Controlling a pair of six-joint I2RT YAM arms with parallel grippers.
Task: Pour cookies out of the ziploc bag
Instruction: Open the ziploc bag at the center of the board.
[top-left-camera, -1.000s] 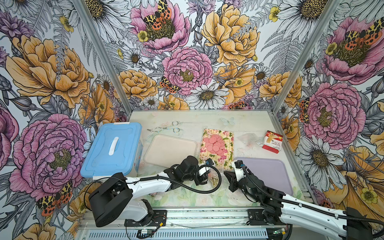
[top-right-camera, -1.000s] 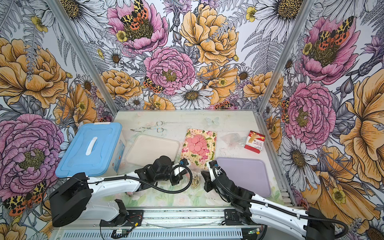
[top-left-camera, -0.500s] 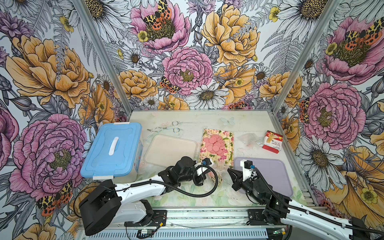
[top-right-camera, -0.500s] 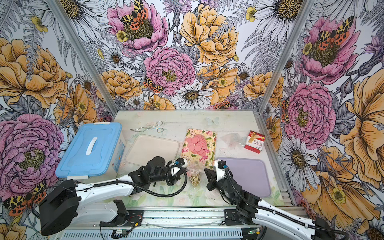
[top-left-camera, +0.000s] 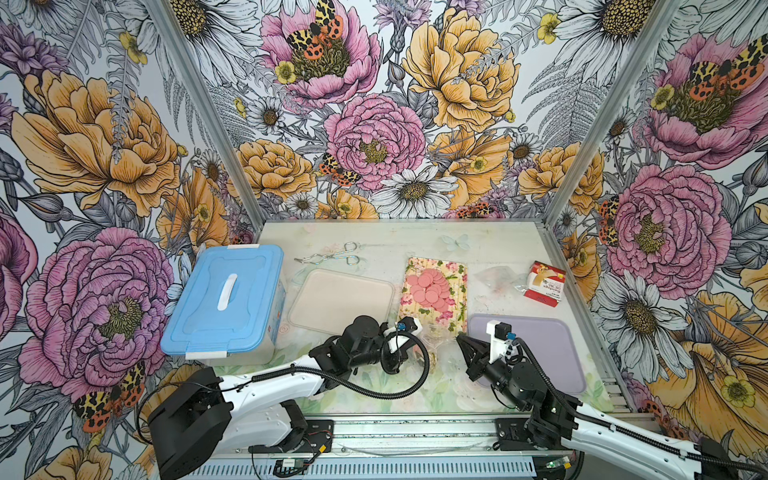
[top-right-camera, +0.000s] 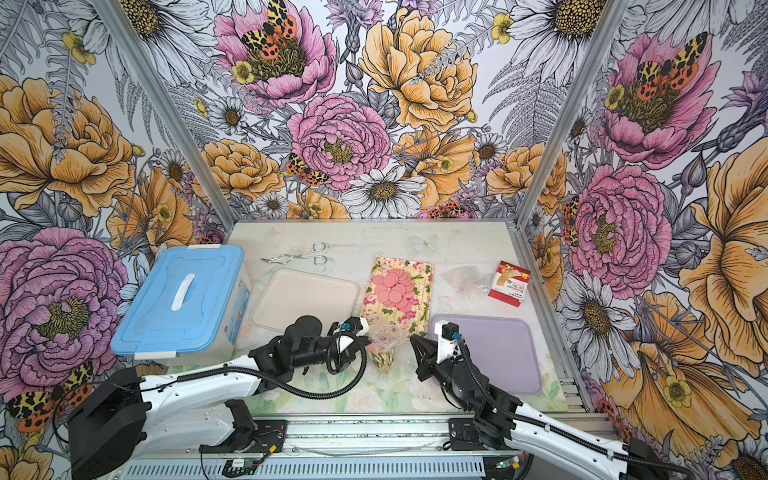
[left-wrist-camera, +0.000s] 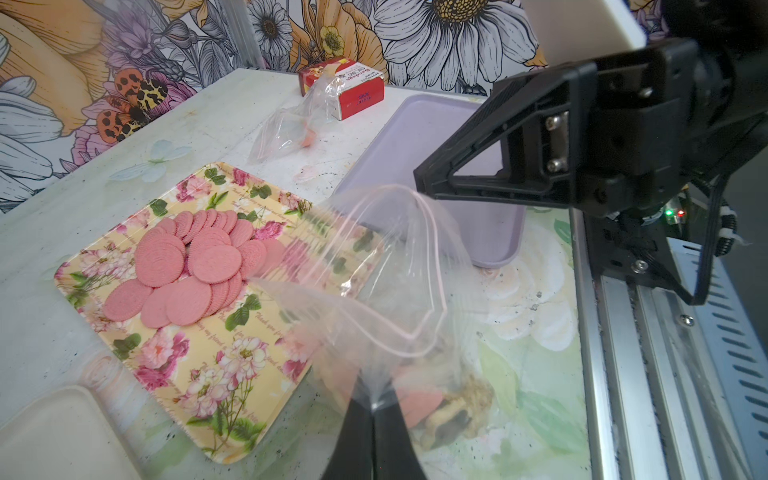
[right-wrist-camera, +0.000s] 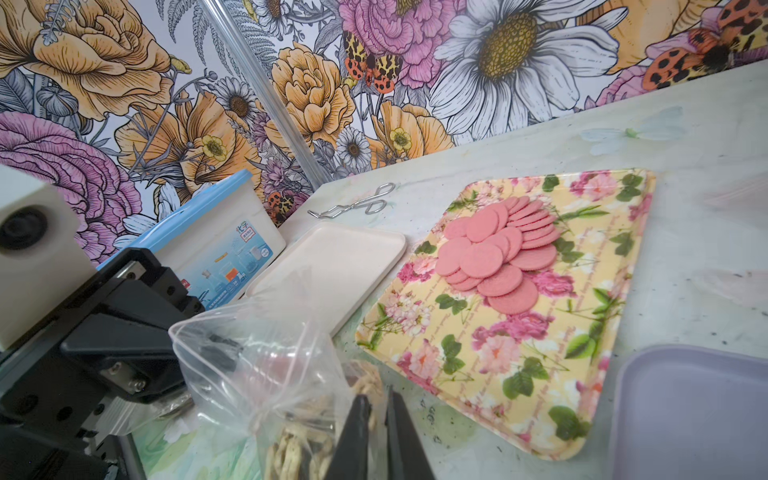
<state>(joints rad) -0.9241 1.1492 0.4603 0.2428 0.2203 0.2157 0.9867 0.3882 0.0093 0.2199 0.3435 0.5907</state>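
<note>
The bag (top-left-camera: 434, 337) (top-right-camera: 384, 338) sits low in the centre of both top views, between the two arms and just below the floral tray (top-left-camera: 455, 270). The left gripper (left-wrist-camera: 372, 409) is pinched tight on a gathered fold of its plastic, which bunches right at the tips; the zip mouth gapes open. Cookies (left-wrist-camera: 457, 405) — beige and dark pieces, one pink — lie heaped in the bag's bottom corner. In a top view the cookies (top-right-camera: 384, 359) show as a small tan clump low on the table (top-right-camera: 374, 241). The right gripper (right-wrist-camera: 376, 395) shows a narrow slit between its fingers. Its tips are at the bag's side, but I cannot tell whether any plastic is caught between them. Pink cookies (top-left-camera: 430, 289) lie overlapped on the floral tray's upper half. The purple tray (top-left-camera: 540, 345) lies lower right, partly under the right arm.
</note>
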